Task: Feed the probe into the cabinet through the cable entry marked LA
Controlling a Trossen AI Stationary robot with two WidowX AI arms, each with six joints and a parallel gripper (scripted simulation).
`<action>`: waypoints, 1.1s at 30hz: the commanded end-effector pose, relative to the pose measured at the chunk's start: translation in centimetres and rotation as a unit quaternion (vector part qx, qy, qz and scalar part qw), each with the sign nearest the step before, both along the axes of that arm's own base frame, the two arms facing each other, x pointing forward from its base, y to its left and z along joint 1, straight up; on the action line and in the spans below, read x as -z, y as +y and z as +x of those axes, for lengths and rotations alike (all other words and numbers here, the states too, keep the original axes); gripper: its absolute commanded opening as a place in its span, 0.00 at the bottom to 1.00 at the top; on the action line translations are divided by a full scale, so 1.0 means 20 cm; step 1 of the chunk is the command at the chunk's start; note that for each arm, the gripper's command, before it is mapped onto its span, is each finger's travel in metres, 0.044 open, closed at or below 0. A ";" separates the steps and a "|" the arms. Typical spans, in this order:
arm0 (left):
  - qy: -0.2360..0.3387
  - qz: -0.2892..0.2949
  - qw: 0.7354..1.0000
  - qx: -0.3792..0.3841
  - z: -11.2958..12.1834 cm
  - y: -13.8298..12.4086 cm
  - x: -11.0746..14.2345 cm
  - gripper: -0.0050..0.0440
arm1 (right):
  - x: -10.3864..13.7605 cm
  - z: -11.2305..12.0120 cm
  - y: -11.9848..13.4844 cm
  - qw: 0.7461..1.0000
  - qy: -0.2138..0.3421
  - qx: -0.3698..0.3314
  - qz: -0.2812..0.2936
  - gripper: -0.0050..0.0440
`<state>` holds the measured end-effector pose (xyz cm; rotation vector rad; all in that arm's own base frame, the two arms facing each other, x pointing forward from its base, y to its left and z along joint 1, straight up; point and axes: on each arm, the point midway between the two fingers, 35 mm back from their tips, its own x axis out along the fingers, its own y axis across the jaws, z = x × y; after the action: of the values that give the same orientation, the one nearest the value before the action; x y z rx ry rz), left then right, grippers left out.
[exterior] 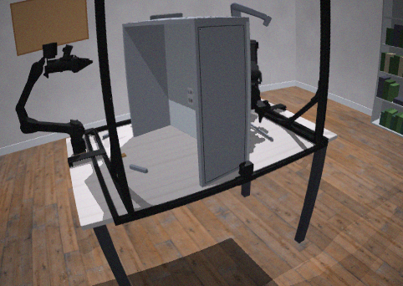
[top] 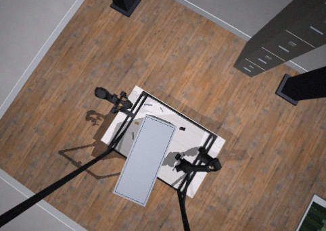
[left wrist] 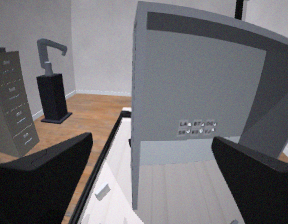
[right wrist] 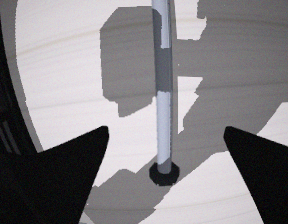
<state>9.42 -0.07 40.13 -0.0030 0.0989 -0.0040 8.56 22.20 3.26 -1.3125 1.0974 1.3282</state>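
The probe (right wrist: pixel 164 110) (exterior: pixel 262 132), a thin pale rod with a black collar at one end, lies on the table. The tall grey cabinet (top: pixel 145 159) (exterior: pixel 221 100) (left wrist: pixel 195 75) stands with its open side toward my left arm. Its inner wall bears two rows of small labelled cable entries; the label LA (left wrist: pixel 183 124) is top left. My right gripper (right wrist: pixel 168 132) points down over the probe, open, its fingertips either side of the rod in view, holding nothing. My left gripper (left wrist: pixel 154 141) (exterior: pixel 90 61) is open and empty in the air facing the open side.
A small dark block (top: pixel 182 128) lies to the right of the cabinet's end. An orange piece (top: pixel 136 123) (exterior: pixel 123 155) and a short grey rod (top: pixel 132 135) (exterior: pixel 138 168) lie on the left arm's side. A black frame (exterior: pixel 188 201) edges the table, with tall posts.
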 end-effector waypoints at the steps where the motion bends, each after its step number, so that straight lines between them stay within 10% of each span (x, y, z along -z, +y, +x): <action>1: 0.001 0.002 1.000 -0.002 0.00 0.00 0.00 1.00 | 0.04 -0.01 -0.02 1.000 0.004 0.000 -0.008 1.00; 12: 0.001 0.002 1.000 -0.002 0.00 0.00 0.00 1.00 | 0.06 -0.01 -0.02 1.000 0.004 0.000 -0.008 1.00; 28: 0.001 0.002 1.000 -0.002 0.00 0.00 0.00 1.00 | 0.04 0.00 -0.01 1.000 0.001 0.000 -0.003 0.31; 33: 0.001 0.002 1.000 -0.002 0.00 0.00 0.00 1.00 | 0.04 0.00 -0.01 1.000 0.001 0.000 -0.003 0.27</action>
<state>9.42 -0.07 40.13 -0.0030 0.0989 -0.0040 8.48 21.99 2.33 -1.3165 1.1053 1.3276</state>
